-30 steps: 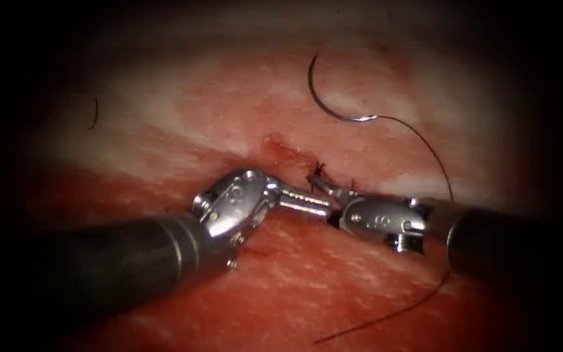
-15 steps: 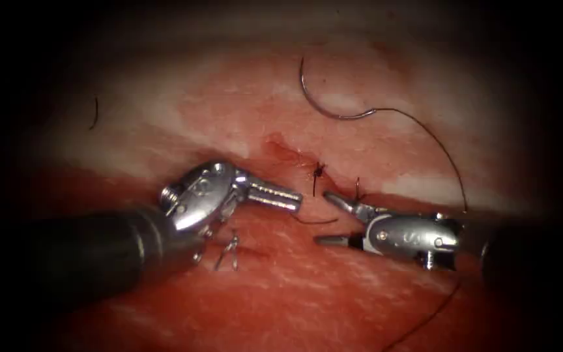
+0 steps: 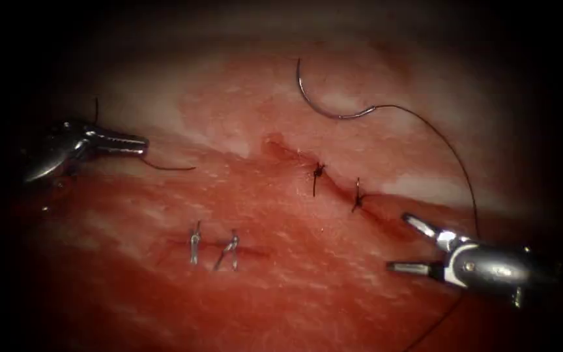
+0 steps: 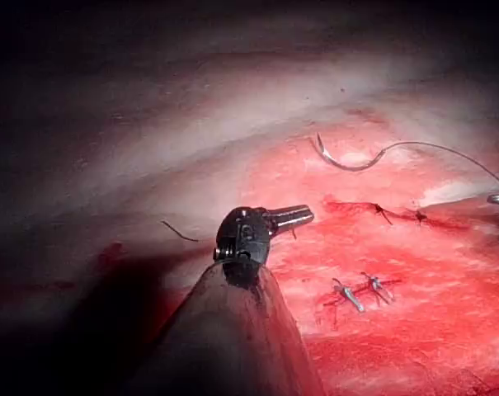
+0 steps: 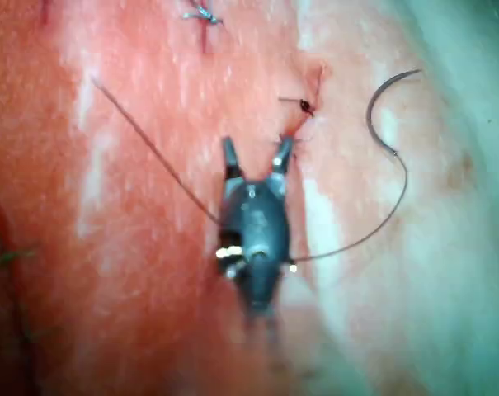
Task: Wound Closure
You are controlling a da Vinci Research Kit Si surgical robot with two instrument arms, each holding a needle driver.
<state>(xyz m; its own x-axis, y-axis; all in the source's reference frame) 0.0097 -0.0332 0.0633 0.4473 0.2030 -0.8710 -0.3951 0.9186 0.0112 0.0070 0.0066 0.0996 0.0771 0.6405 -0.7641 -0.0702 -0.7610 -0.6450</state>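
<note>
Now we see the needle [image 3: 324,104] lying free on tissue [image 3: 294,300]: stiff, slippery, best gripped mid-curve. Right tool [image 3: 412,244] gapes empty; left tool [image 3: 141,145] seemingly pinches a thread scrap [image 3: 167,167].

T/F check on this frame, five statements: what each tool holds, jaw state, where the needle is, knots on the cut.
1. The right tool has its jaws open and holds nothing. True.
2. The needle is held by the left tool. False: it lies free on the tissue above the cut, in neither tool.
3. The left tool is shut on a cut end of thread. True.
4. The needle is driven into the tissue. False: its whole curve lies on the surface, with the thread trailing from it.
5. Two dark knots sit on the cut. True.
</note>
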